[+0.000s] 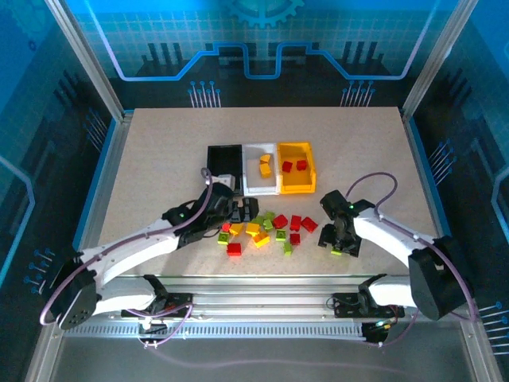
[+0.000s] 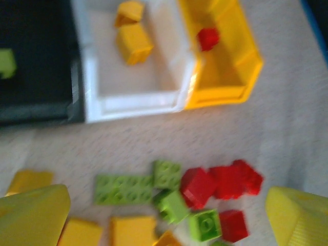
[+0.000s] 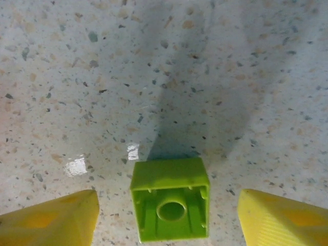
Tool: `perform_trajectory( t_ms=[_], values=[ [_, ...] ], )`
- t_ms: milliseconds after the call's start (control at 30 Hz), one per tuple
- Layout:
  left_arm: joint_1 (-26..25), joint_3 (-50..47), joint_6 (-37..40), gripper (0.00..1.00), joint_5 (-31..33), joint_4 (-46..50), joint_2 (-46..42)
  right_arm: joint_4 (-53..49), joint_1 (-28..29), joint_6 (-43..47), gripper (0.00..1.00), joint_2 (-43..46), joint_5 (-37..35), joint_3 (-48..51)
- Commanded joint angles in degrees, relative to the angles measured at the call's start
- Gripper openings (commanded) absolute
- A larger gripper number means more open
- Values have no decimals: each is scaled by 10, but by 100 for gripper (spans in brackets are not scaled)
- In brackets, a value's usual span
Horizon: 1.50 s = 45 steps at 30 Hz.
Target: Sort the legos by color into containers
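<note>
Three containers stand in a row: black (image 1: 223, 157), white (image 1: 261, 185) and yellow (image 1: 296, 185). The white one (image 2: 133, 102) holds two yellow-orange bricks (image 2: 134, 43). Two red bricks lie in the yellow one (image 2: 225, 92), and a green brick (image 2: 6, 62) in the black one (image 2: 36, 105). Loose red, green and yellow-orange legos (image 1: 266, 231) lie in front of them. My left gripper (image 1: 241, 210) hangs open above that pile (image 2: 166, 220), holding nothing. My right gripper (image 1: 338, 245) is open on either side of a lime green lego (image 3: 170, 205), which lies hollow side up on the table with a gap to each finger.
The arms reach in from the near edge, with cables looping beside them. Bare speckled table (image 1: 159, 159) lies left, right and behind the containers. Blue enclosure walls and metal posts (image 1: 87, 64) ring the table.
</note>
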State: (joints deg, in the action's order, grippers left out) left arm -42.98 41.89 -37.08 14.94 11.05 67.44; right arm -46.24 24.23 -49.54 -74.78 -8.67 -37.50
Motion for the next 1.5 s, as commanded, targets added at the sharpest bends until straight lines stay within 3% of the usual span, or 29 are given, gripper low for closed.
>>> perform_trajectory(
  t_ms=[0, 267, 433, 533, 633, 767, 1000, 1200, 1267, 1400, 1467],
  values=[
    [1, -32, -24, 99, 39, 12, -37, 34, -12, -8, 67, -32, 10, 5],
    [3, -75, -43, 99, 68, 47, -86, 24, -12, 18, 37, -32, 26, -29],
    [10, -88, -51, 99, 98, 84, -124, 1, 33, 52, 31, 23, 23, -107],
    [21, -98, -65, 99, 114, 111, -149, 15, 86, 80, 31, 2, 27, -199],
    [34, -110, -81, 99, 115, 128, -171, 28, 158, 129, 32, -82, -6, -316],
    [45, -118, -92, 99, 103, 145, -191, 50, 202, 172, 33, -225, -22, -471],
    [52, -130, -92, 99, 96, 173, -230, 34, 210, 223, 33, -476, -28, -762],
    [58, -143, -80, 99, 73, 156, -233, -25, 203, 216, 37, -629, -22, -959],
    [64, -145, -73, 99, 62, 143, -222, -37, 199, 208, 43, -656, -24, -994],
    [84, -141, -45, 99, 31, 107, -183, -9, 195, 212, 68, -665, -1, -1008],
    [95, -134, -32, 99, 14, 88, -156, -1, 194, 212, 72, -656, 6, -1014]
  ],
)
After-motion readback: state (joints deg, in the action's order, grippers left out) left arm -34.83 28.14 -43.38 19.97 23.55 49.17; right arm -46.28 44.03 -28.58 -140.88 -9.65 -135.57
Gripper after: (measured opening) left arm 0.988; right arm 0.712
